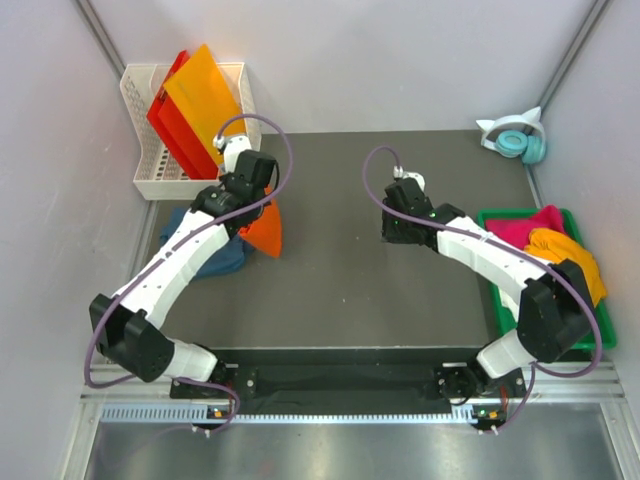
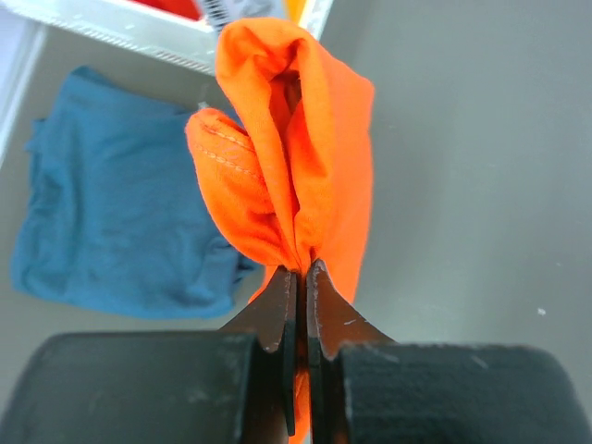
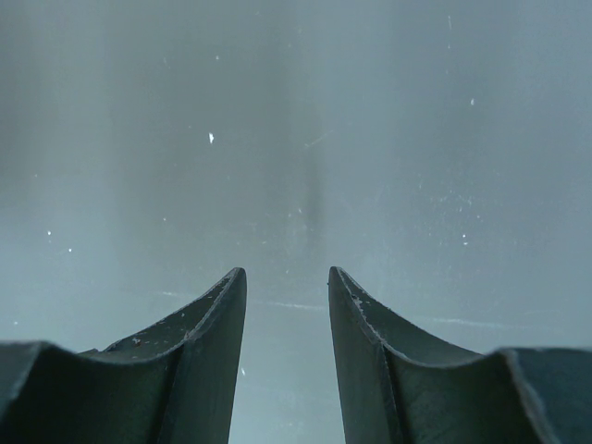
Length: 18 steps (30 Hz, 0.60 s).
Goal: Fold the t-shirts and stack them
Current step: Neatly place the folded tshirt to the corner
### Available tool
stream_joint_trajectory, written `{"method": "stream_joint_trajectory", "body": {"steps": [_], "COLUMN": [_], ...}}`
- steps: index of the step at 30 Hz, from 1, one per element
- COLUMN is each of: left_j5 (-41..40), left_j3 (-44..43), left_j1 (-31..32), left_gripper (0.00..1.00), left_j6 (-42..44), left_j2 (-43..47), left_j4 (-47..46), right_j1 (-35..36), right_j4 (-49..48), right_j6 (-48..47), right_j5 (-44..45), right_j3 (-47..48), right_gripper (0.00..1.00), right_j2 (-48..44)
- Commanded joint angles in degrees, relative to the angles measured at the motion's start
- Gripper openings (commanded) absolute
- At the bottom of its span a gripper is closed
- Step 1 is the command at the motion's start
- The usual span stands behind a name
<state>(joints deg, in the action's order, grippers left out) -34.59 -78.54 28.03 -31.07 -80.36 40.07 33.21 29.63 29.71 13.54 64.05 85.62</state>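
Note:
My left gripper (image 2: 302,270) is shut on a bunched fold of the bright orange t-shirt (image 2: 296,148), which hangs from it above the dark mat. From above, that orange t-shirt (image 1: 265,230) shows just right of the left gripper (image 1: 246,197). A dark teal-blue t-shirt (image 2: 120,231) lies folded on the mat to its left, partly under the left arm in the top view (image 1: 222,258). My right gripper (image 3: 287,277) stands open over bare mat near the table's middle right (image 1: 393,228). Magenta (image 1: 525,228) and yellow-orange (image 1: 575,255) t-shirts lie in the green tray.
A white basket (image 1: 145,150) at the back left holds stiff orange and red sheets (image 1: 195,100). The green tray (image 1: 500,300) sits at the right edge. Teal headphones (image 1: 515,140) rest at the back right. Grey walls close in on both sides.

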Motion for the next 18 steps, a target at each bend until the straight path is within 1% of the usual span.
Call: {"method": "stream_joint_trajectory", "body": {"steps": [1,6,7,18], "left_j5": [-4.69,-5.40,-5.14,2.68], "left_j3": [0.41,1.46,1.72,5.86], "left_j1": [-1.66,-5.70,-7.53,-20.11], "left_gripper": [0.00,0.00,0.00,0.00], "left_j6": [-1.45,-1.36,-1.19,-0.39], "left_j2": [2.84,3.37,3.19,-0.85], "left_j4": [2.11,4.66,4.84,4.39], "right_j1": [-0.08,-0.08,-0.08,-0.08], "right_j4": [-2.82,-3.35,-3.35,-3.35], "right_j6": [-0.18,0.08,0.17,0.96], "right_j5": [-0.53,-1.06,-1.06,-1.41], "right_j3": [-0.68,-1.47,-1.65,-3.76], "right_gripper": [0.41,0.41,0.41,0.41], "right_j2": [-2.74,-3.27,-3.36,-5.03]}}
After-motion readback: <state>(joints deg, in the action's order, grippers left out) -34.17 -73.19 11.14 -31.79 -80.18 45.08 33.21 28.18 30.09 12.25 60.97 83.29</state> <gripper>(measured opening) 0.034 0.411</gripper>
